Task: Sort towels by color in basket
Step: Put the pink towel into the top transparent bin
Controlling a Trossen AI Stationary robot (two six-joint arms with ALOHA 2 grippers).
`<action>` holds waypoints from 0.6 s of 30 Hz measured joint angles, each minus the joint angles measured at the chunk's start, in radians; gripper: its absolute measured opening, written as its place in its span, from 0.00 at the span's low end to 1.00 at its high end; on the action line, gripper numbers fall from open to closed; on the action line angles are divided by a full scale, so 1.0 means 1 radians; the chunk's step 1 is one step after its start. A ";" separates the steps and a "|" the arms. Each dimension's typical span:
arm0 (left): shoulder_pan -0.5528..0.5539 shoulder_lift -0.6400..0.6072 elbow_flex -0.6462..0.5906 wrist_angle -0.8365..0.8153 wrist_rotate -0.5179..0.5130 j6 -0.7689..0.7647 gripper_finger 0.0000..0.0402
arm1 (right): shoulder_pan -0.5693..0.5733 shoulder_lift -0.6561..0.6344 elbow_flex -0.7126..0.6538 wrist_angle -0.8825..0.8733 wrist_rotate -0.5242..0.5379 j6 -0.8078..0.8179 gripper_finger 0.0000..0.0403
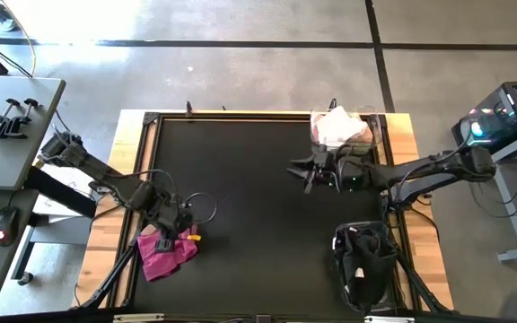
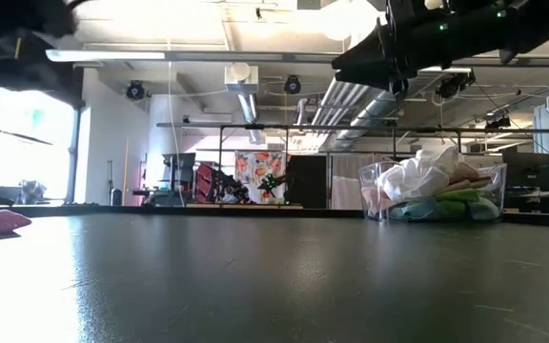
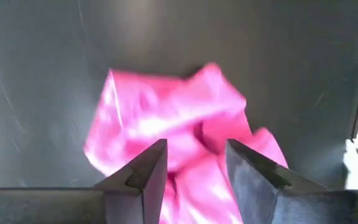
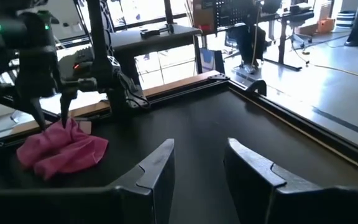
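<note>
Black table mat (image 1: 258,224) fills the foreground, with the clear basket (image 1: 377,126) of pale towels (image 1: 339,126) at about one o'clock and a black bin (image 1: 363,265) at four o'clock. Smaller, the magenta towel (image 1: 169,253) lies crumpled at eight o'clock, soft, light and limp, best pinched at a raised fold near its middle. Left gripper (image 1: 167,235) hovers just above it with fingers parted, empty; right gripper (image 1: 311,170), beside the basket, is likewise spread and empty.
</note>
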 joint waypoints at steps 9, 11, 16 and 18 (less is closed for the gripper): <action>-0.069 0.086 -0.167 0.102 0.301 -0.135 0.42 | 0.039 0.018 0.000 0.012 0.019 0.011 0.32; -0.080 0.122 -0.193 0.147 0.287 -0.093 0.42 | 0.040 0.017 0.000 0.011 0.019 0.011 0.32; -0.106 0.235 -0.210 0.219 0.239 0.064 0.34 | 0.038 0.017 0.000 0.008 0.020 0.012 0.32; -0.109 0.275 -0.205 0.222 0.212 0.119 0.26 | 0.039 0.017 0.000 0.005 0.019 0.013 0.32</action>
